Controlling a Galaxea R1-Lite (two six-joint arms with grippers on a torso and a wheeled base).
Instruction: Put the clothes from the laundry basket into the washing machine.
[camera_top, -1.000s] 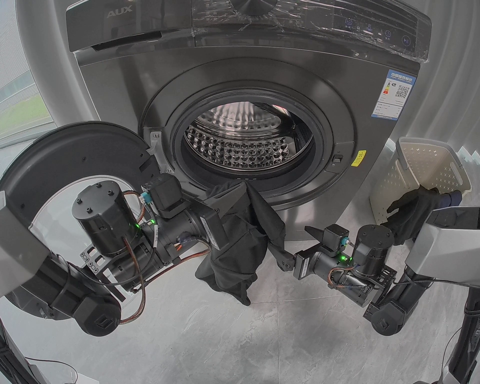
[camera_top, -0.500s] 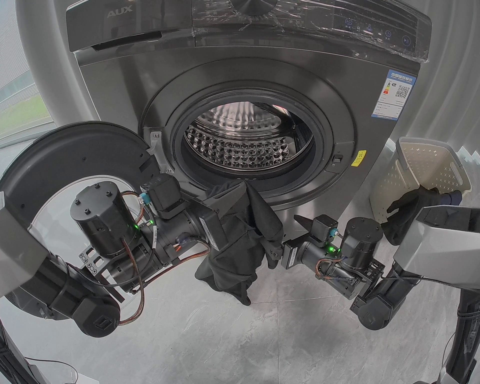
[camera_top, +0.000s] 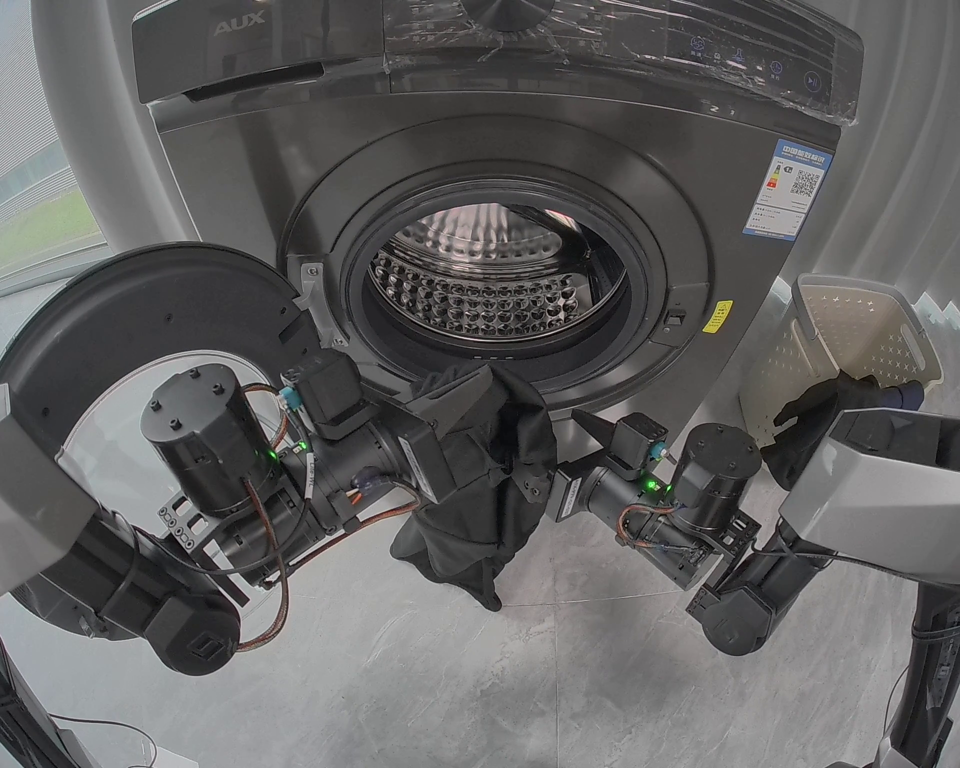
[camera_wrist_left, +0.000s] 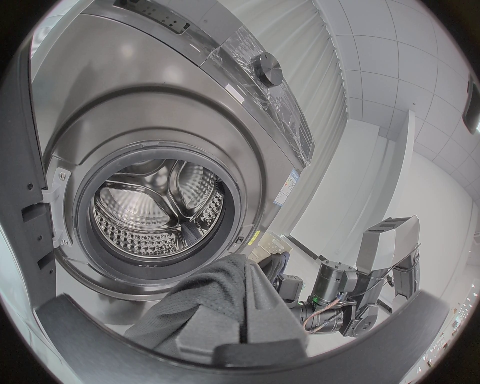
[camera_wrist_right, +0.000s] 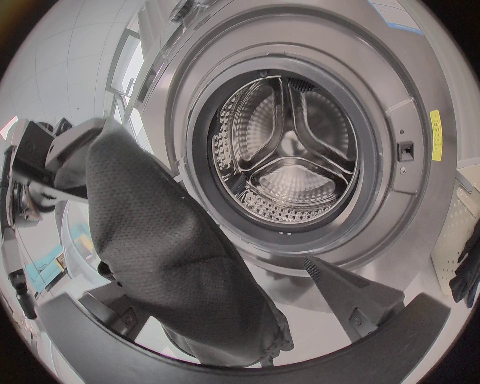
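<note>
A black garment (camera_top: 480, 480) hangs in front of the washing machine, just below the rim of its open drum (camera_top: 480, 290). My left gripper (camera_top: 470, 390) is shut on the garment's top edge; the left wrist view shows the cloth (camera_wrist_left: 200, 295) pinched between the fingers (camera_wrist_left: 275, 320). My right gripper (camera_top: 550, 482) presses against the garment's right side, jaws apart. In the right wrist view one finger (camera_wrist_right: 350, 295) is bare and the cloth (camera_wrist_right: 165, 240) covers the other. A white laundry basket (camera_top: 860, 320) at the right holds more dark clothes (camera_top: 825, 415).
The round washer door (camera_top: 130, 310) stands swung open to the left, behind my left arm. The basket stands beside the machine's right side near a white curtain (camera_top: 900, 200). Grey tiled floor (camera_top: 520, 680) lies open below the arms.
My right arm has moved left and slightly up toward the garment; the corner that stretched out to it has gone slack against the cloth. The left arm has held still.
</note>
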